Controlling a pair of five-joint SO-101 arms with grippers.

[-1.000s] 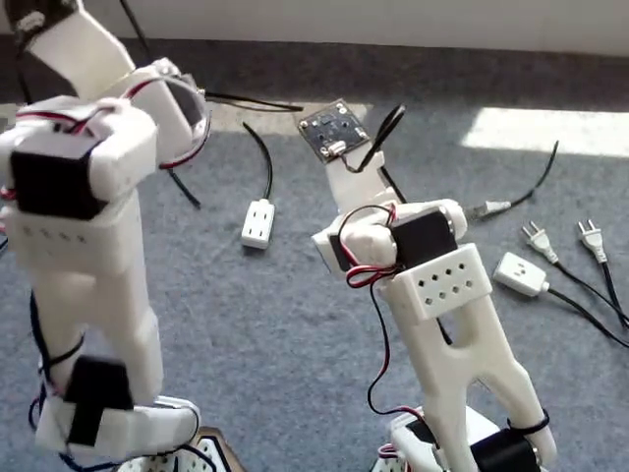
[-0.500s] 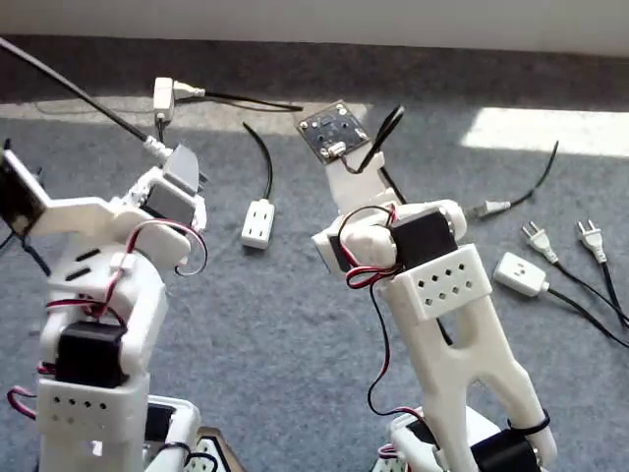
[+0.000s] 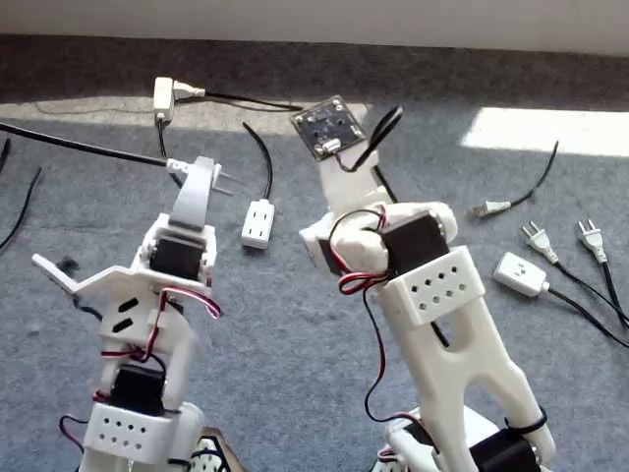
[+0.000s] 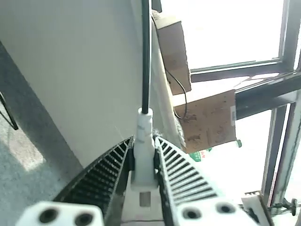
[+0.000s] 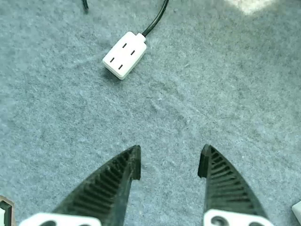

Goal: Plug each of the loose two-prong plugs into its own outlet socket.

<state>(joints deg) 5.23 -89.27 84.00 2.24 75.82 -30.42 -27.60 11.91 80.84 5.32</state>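
The left end effector (image 3: pixel 203 178) is clamped tight on a white two-prong plug (image 4: pixel 143 123), its fingers pressed against both flat sides of the body so the plug cannot twist. The plug is held up off the grey carpeted surface (image 3: pixel 295 324). In the high view its prongs (image 3: pixel 229 183) jut free past the fingertips — a grip that leaves the metal clear for insertion. The black cable (image 3: pixel 79 145) runs off taut behind the end effector.

Near the prongs and lower down, a white outlet socket (image 5: pixel 123 61) lies flat on the surface with its slots facing up. I judge this to be the target, and the plug would need tipping prongs-down to meet it.

The right end effector (image 5: pixel 170 150) hangs above the surface near that socket, partly open and holding nothing — probably placed there to steady the socket. Well apart on the far side, two loose plugs (image 3: pixel 534 236) lie beside a second socket block (image 3: pixel 519 273), not yet plugged in.
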